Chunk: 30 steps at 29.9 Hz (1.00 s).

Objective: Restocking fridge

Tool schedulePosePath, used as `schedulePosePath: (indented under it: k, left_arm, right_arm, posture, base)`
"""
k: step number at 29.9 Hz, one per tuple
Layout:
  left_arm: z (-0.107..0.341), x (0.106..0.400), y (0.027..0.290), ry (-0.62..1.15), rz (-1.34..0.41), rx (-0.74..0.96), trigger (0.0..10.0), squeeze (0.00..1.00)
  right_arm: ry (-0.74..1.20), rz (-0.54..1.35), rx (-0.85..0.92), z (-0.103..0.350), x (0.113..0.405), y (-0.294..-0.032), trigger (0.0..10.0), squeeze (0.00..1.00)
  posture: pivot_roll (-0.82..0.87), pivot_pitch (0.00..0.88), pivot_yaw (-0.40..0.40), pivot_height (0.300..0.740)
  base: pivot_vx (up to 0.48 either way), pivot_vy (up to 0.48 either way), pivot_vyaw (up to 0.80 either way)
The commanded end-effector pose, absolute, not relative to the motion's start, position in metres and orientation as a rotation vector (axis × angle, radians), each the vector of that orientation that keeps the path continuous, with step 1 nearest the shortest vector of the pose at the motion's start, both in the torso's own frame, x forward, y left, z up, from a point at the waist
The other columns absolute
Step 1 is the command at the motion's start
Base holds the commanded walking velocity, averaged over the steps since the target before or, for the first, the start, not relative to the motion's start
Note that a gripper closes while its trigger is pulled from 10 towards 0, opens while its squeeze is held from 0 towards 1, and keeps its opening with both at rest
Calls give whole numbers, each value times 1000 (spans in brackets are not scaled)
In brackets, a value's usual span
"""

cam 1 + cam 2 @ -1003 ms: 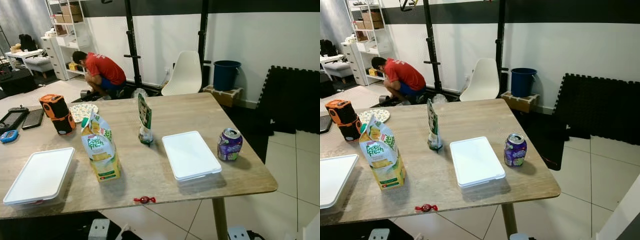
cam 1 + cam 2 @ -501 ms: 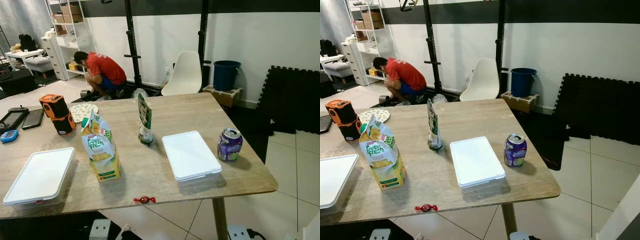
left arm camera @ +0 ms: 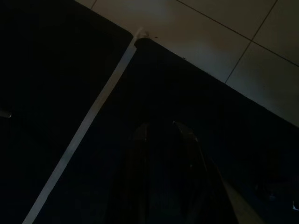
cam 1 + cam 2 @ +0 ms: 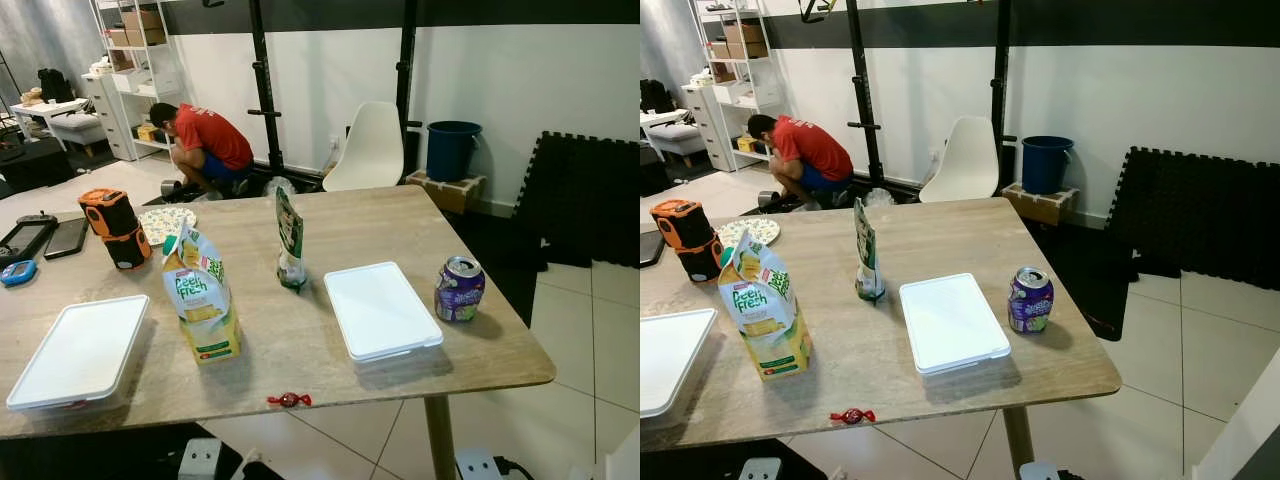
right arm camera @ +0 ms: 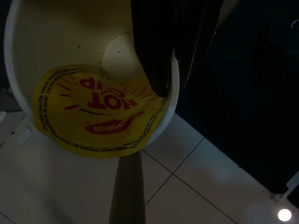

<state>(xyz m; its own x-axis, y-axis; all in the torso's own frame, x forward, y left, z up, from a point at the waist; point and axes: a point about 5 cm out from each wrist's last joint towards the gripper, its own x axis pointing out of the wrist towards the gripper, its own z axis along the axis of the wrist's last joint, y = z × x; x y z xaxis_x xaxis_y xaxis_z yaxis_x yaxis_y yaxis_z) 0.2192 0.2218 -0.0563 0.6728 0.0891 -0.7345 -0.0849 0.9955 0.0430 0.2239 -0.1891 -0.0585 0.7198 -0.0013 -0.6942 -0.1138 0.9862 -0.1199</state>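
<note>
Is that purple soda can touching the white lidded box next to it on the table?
Apart. In the right eye view a strip of bare tabletop shows between the purple can and the white box; the left eye view shows the same gap.

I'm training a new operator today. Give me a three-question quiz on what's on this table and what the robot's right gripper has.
1. True or false: the purple can stands upright near the table corner.
2. Which item lies nearest the table's front edge? A) red candy B) juice carton C) orange device
3. Fill in: the right gripper is closed on a white ____ with a yellow lid, seen in the right wrist view.

Key: 1 true; 2 A; 3 cup.
</note>
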Motion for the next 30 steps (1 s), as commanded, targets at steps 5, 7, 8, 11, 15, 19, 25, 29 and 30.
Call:
schedulePosePath:
  k: [5, 7, 8, 11, 15, 19, 25, 29, 30]
  left_arm:
    - [-58, 218, 219, 849, 94, 6, 10000, 0]
    - [-58, 218, 220, 836, 112, -22, 10000, 0]
    - [-58, 218, 220, 836, 112, -22, 10000, 0]
    - [-61, 213, 221, 851, 114, -25, 10000, 0]
    - [-61, 214, 221, 863, 96, 4, 10000, 0]
    - [-57, 220, 219, 839, 91, 3, 10000, 0]
    - [-60, 211, 229, 870, 109, 19, 10000, 0]
    - [-60, 211, 228, 863, 115, 7, 10000, 0]
    - [-60, 212, 226, 856, 117, -3, 10000, 0]
  right_arm:
    - [793, 66, -179, -59, 223, -195, 10000, 0]
    - [792, 83, -199, -58, 224, -195, 10000, 0]
    - [792, 83, -199, -58, 224, -195, 10000, 0]
    - [784, 65, -191, -57, 225, -196, 10000, 0]
    - [787, 63, -181, -59, 222, -195, 10000, 0]
    - [804, 76, -191, -62, 218, -196, 10000, 0]
    - [809, 62, -168, -64, 215, -191, 10000, 0]
    - [822, 78, -172, -67, 210, -190, 10000, 0]
    - [831, 80, -179, -68, 208, -192, 10000, 0]
  posture:
    - [39, 49, 45, 740]
    - [30, 51, 46, 740]
    - [30, 51, 46, 740]
    - [2, 49, 60, 740]
    - [18, 64, 58, 740]
    - [53, 72, 54, 740]
    - [23, 60, 80, 740]
    - [39, 74, 62, 740]
    - [49, 80, 54, 740]
  base:
    - [0, 0, 0]
    - [0, 0, 0]
    - [0, 0, 0]
    - [0, 0, 0]
    - [0, 0, 0]
    - [0, 0, 0]
    - [0, 0, 0]
    - [0, 0, 0]
    - [0, 0, 0]
